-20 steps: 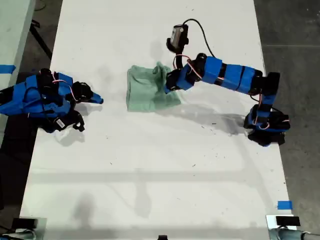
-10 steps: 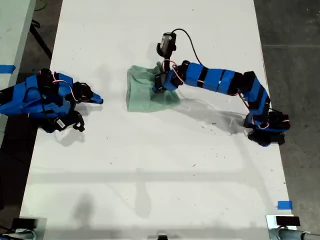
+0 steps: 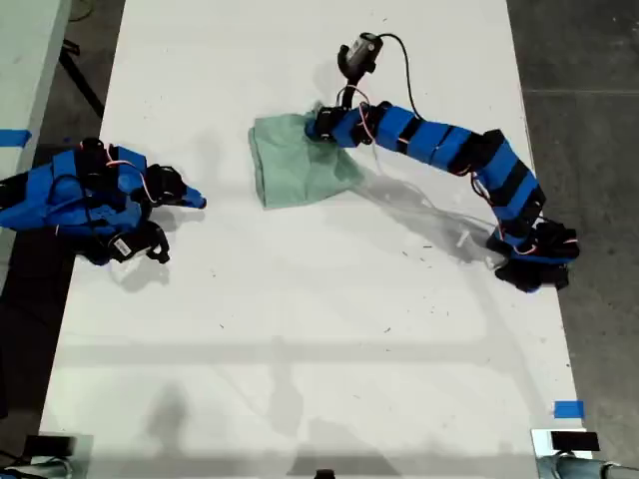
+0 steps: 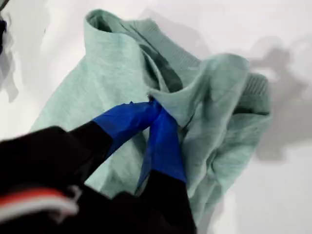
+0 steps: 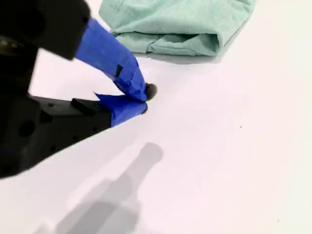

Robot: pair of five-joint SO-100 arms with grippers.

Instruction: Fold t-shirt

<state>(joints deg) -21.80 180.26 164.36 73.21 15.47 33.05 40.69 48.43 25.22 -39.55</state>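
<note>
The worktop [image 3: 300,329] is a long white surface. One item lies directly on it: the t-shirt [image 3: 295,170], pale mint green, folded into a compact bundle with wrinkled layers, positioned toward 12 o'clock from the worktop centre in the exterior view.

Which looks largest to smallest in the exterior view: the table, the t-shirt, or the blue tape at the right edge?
1. The table, filling most of the view.
2. The t-shirt, a bunched patch near the top.
3. The blue tape, a small strip.
</note>
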